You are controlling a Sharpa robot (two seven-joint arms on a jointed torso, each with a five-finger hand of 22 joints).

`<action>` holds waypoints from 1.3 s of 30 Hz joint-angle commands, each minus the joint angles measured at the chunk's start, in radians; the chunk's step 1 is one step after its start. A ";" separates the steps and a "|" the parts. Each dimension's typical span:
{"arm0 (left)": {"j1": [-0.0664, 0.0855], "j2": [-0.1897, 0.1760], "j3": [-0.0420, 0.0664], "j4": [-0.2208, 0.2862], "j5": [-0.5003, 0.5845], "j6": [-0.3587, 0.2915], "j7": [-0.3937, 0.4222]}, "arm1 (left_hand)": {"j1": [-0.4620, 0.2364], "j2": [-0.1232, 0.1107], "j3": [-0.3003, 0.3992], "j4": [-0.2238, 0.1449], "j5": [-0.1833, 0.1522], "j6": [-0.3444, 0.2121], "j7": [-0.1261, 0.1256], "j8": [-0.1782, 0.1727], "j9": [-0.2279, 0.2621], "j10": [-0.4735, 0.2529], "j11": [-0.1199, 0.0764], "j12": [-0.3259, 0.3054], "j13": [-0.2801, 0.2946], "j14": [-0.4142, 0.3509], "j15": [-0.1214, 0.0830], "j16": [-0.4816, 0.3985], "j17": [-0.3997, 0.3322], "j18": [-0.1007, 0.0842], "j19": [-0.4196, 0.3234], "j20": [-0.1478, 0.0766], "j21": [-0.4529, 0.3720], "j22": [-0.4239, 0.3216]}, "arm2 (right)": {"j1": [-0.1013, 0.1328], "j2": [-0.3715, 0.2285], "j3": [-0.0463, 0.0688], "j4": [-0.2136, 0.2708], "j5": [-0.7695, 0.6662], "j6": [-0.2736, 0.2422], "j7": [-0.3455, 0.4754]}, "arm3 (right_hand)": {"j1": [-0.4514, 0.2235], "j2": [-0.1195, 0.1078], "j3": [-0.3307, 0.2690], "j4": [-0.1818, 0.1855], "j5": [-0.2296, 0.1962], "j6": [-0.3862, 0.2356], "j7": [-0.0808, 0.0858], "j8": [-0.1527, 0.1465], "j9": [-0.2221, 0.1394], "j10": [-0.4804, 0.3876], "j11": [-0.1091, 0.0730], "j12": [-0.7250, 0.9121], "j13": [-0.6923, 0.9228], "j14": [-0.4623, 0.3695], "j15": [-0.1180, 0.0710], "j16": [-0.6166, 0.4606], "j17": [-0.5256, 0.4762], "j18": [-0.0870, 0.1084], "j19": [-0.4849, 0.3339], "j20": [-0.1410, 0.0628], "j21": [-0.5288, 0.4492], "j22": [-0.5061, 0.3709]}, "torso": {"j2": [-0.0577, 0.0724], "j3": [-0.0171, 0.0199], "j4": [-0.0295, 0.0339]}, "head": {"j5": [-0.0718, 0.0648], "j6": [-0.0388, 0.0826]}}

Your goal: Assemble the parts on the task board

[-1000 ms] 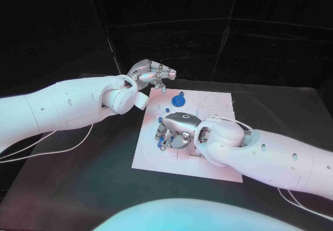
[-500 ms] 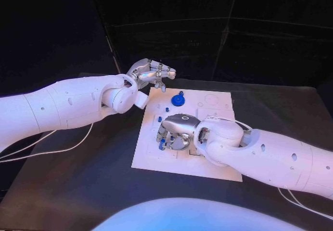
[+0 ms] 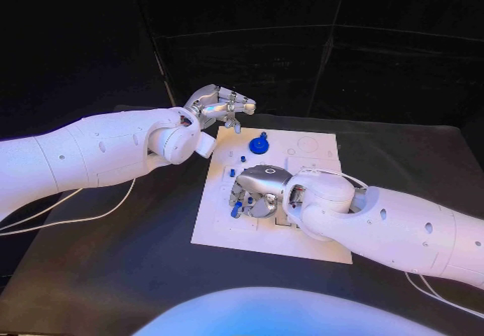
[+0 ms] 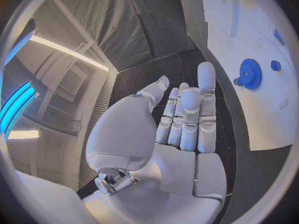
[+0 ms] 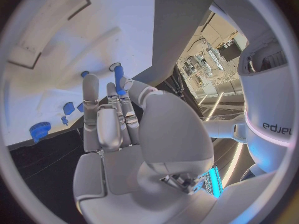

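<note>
right robot hand (image 3: 254, 194) pinching a small, stiff, blue plastic peg (image 5: 118, 79) by its shaft over the white task board (image 3: 312, 241); left robot hand (image 3: 217, 105) open, empty.

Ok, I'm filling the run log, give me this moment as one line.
left hand: open, held off the task board | right hand: over board, pinching blue peg | blue gear: on board, untouched

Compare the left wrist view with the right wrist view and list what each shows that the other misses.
Left wrist view alone: the left hand, fingers straight and holding nothing, off the board's edge over the black table.

Right wrist view alone: the right hand over the board, a blue peg at its fingertips, and a recessed slot.

Both: the white task board and the blue gear.
</note>
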 commanded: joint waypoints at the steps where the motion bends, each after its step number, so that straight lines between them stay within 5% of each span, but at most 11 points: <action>1: 0.002 0.000 0.001 0.000 0.003 0.012 0.006 | 0.004 0.004 -0.005 0.002 -0.003 -0.008 -0.001 0.004 -0.002 -0.006 -0.003 0.003 0.001 -0.006 -0.002 -0.006 -0.001 0.020 -0.002 0.001 -0.004 -0.001 | -0.003 -0.002 -0.002 0.000 -0.027 0.008 -0.015 | -0.005 0.008 0.006 -0.001 0.004 0.009 0.001 -0.003 0.000 0.020 -0.010 0.002 -0.002 0.016 -0.004 0.003 0.001 0.015 -0.005 -0.001 0.006 0.001 | 0.000 0.0005 -0.0004 | 0.000 -0.001; 25: 0.002 0.000 0.001 0.001 0.003 0.016 0.001 | 0.004 0.005 -0.005 0.002 -0.003 -0.009 0.000 0.005 -0.002 -0.008 -0.003 0.005 0.002 -0.007 -0.001 -0.006 -0.002 0.020 -0.002 0.002 -0.005 -0.002 | -0.010 -0.027 -0.002 0.037 -0.062 -0.052 -0.049 | -0.010 0.012 0.009 0.001 0.007 0.012 -0.001 -0.003 0.001 0.024 -0.012 0.001 -0.001 0.018 -0.005 0.006 0.008 0.015 -0.006 -0.001 0.008 0.002 | 0.000 0.0002 -0.0008 | 0.000 -0.003; 39: 0.002 -0.002 0.001 0.002 0.003 0.018 0.000 | 0.004 0.005 -0.005 0.002 -0.003 -0.009 0.000 0.005 -0.002 -0.008 -0.003 0.005 0.002 -0.007 -0.001 -0.006 -0.002 0.020 -0.002 0.002 -0.005 -0.002 | -0.010 -0.034 -0.002 0.050 -0.078 -0.036 -0.072 | -0.014 0.011 0.011 0.000 0.014 0.013 -0.001 -0.003 0.001 0.025 -0.012 -0.001 -0.001 0.018 -0.005 0.007 0.008 0.015 -0.006 -0.001 0.009 0.003 | 0.000 0.0007 0.0000 | 0.001 -0.005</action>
